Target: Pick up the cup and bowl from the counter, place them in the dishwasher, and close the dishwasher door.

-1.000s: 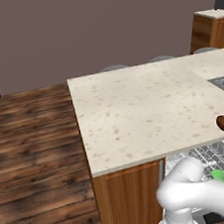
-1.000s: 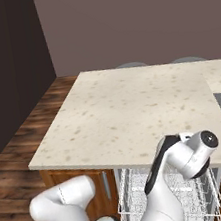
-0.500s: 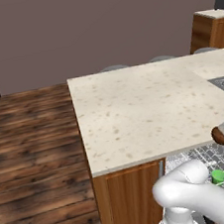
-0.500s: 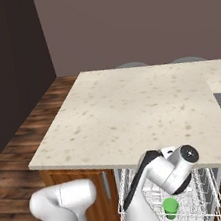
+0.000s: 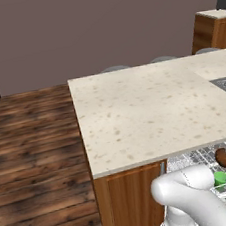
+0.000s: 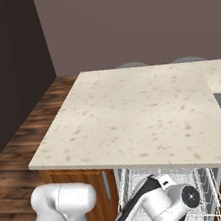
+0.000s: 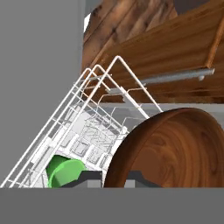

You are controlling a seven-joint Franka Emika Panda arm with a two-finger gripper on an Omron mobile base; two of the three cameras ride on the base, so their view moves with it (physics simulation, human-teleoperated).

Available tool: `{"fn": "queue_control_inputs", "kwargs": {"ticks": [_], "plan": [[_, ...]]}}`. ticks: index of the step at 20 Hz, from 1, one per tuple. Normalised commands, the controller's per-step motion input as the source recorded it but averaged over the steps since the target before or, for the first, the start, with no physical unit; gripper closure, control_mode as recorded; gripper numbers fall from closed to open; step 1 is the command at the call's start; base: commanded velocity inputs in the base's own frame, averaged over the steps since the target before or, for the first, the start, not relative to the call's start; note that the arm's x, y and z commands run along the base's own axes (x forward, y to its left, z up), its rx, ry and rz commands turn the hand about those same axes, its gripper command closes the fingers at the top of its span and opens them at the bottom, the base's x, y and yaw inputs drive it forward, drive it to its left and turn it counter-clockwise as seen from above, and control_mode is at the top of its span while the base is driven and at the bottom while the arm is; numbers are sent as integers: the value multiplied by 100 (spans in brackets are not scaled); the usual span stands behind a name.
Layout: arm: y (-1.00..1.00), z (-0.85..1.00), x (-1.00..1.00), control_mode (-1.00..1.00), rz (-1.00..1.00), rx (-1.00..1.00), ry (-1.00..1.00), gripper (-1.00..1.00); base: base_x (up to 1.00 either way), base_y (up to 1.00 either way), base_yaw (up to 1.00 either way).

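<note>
Holding the bowl [image 7: 170, 148] low over the dishwasher [image 5: 201, 158] rack, my fingers appear clamped on it, though the tips are hidden. Cup [image 7: 64, 171] already sits in the rack. Bench [image 5: 150, 110] cleared; bowl release and door closing remain

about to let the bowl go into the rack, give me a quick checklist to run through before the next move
1. Cup already in the dishwasher rack: ok, the green cup sits among the white wires.
2. Bowl off the counter and down at rack level: ok, it hangs at the rack in the left base view.
3. Bowl held by the gripper: cannot tell, the fingertips are hidden behind the bowl in the hand view.
4. Bowl apart from the cup: ok, a gap of rack wires shows between them.
5. Rack pulled out and reachable: ok, it juts from under the counter edge.
6. Dishwasher door closed: not ok, the rack is out.
</note>
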Motion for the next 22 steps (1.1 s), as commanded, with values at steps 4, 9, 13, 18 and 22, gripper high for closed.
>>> {"fn": "queue_control_inputs", "kwargs": {"ticks": [4, 9, 13, 18, 22], "plan": [[1, -44, -3, -100, 11, 0, -6, 100, 0, 0, 0], [0, -49, 7, -100, 8, 0, -1, 100, 0, 0, 0], [-13, -50, 22, -100, 7, 0, 0, 100, 0, 0, 0], [-27, -54, 31, -100, 6, 0, 0, 100, 0, 0, 0], [-46, -47, 44, -100, 3, -1, 0, 100, 0, 0, 0]]}}
